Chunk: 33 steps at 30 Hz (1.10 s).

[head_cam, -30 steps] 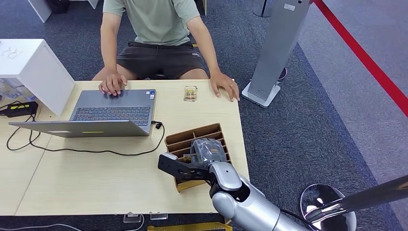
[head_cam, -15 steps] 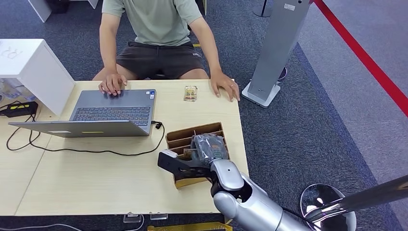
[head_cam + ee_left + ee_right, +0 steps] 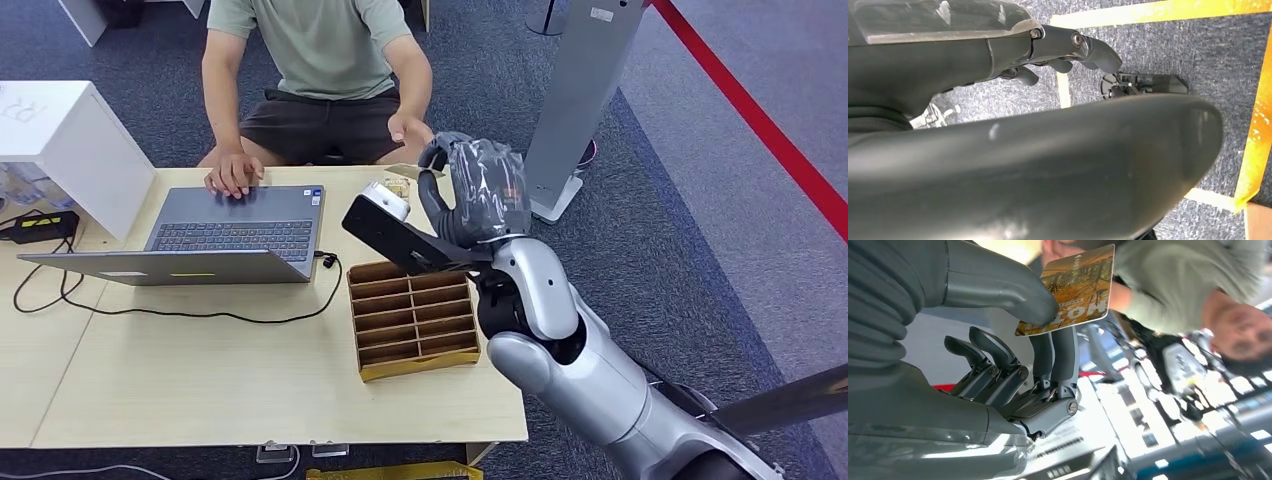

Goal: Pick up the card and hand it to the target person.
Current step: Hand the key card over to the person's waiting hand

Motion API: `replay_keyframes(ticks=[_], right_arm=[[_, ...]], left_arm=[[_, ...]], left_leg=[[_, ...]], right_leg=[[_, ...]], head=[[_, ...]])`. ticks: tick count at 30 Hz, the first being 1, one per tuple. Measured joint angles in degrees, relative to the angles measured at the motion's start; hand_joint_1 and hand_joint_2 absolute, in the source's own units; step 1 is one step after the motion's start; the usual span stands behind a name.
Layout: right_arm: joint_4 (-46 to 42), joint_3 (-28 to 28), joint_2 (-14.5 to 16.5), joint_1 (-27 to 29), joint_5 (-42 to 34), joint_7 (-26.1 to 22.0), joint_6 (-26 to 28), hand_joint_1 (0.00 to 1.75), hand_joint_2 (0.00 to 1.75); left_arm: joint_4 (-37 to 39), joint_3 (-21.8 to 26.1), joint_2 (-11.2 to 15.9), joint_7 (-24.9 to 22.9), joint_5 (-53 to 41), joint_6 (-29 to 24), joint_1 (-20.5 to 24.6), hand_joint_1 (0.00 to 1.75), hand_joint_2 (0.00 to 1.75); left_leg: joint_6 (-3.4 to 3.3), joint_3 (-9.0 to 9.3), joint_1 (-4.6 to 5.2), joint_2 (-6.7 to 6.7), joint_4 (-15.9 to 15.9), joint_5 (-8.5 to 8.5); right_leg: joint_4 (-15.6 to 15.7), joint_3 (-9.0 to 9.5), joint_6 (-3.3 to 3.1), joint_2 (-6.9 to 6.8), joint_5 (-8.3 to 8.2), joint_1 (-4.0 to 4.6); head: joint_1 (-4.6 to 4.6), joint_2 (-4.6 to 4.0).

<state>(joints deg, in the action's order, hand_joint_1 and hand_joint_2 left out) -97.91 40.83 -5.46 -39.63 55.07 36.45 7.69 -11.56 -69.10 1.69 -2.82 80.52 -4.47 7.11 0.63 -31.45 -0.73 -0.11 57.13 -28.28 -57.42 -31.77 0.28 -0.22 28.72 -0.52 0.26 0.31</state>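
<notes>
Raised from the brown cardboard divider box point(image 3: 414, 320) where it had been a second earlier, the robot's right hand point(image 3: 478, 190) stood high over the far edge of the pale wooden table point(image 3: 200, 380), beside the person in the grey-green T-shirt point(image 3: 322, 45). From left, a white block point(image 3: 75, 140) stood at the table's corner, an open grey laptop point(image 3: 232, 232) lay under one of the person's hands point(image 3: 233, 174), and a black cable point(image 3: 180, 312) trailed across the wood. In the right wrist view, the hand pinched the orange printed plastic card point(image 3: 1075, 287) between thumb and fingers point(image 3: 1060, 355), the other fingers curled. The left hand point(image 3: 1048, 55) hung over grey carpet point(image 3: 1173, 55), fingers loosely bent, holding nothing.
</notes>
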Motion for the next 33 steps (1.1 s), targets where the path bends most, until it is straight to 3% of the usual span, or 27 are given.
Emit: replay_keyframes(ticks=[3,8,13,18,22,33], right_arm=[[7.4,0.5,1.3,-4.5,-2.4,-5.7,4.5,1.75,1.75],[28.1,2.0,7.1,-11.5,-6.4,-15.9,11.3,1.75,1.75],[45.2,3.3,12.5,-13.5,-6.9,-17.2,12.9,1.75,1.75],[56.4,3.7,15.0,-13.6,-6.9,-16.3,13.0,1.75,1.75],[62.1,4.0,15.8,-13.7,-6.9,-15.7,13.0,0.0,1.75],[68.8,4.5,16.1,-15.7,-6.1,-15.3,14.7,0.0,1.75]], left_arm=[[0.0,-0.2,-0.1,-1.0,-1.2,0.2,1.1,0.0,0.0],[0.0,-0.6,-0.4,-2.3,-1.9,0.3,2.5,0.0,0.0],[0.0,-1.3,-0.6,-2.5,-2.4,0.3,2.7,0.0,0.0],[0.0,-1.8,-0.6,-3.3,-2.7,0.3,2.7,0.0,0.0],[0.0,-2.2,-0.6,-3.7,-2.7,0.5,2.7,0.0,0.0],[0.0,-3.5,-0.7,-3.1,-3.4,1.3,3.5,0.0,0.0]], left_leg=[[0.0,-0.05,0.0,-0.03,0.0,0.03],[0.01,-0.08,0.0,-0.13,0.0,0.11],[0.02,-0.15,0.0,-0.21,0.0,0.11],[0.01,-0.17,0.0,-0.2,0.0,0.1],[0.01,-0.14,0.0,-0.19,0.0,0.1],[0.01,-0.11,0.0,-0.14,0.0,0.11]], right_leg=[[-0.1,0.02,0.0,-0.03,-0.01,0.0],[-0.1,0.0,-0.01,-0.16,-0.01,0.0],[-0.1,-0.09,-0.01,-0.24,0.0,0.0],[0.0,-0.1,0.0,-0.24,0.0,0.0],[0.0,-0.09,0.0,-0.23,0.0,0.0],[-0.1,-0.1,-0.01,-0.17,-0.01,0.0]], head=[[-0.04,0.0],[-0.13,0.0],[-0.12,0.0],[0.04,0.0],[0.11,0.0],[-0.08,0.0]])
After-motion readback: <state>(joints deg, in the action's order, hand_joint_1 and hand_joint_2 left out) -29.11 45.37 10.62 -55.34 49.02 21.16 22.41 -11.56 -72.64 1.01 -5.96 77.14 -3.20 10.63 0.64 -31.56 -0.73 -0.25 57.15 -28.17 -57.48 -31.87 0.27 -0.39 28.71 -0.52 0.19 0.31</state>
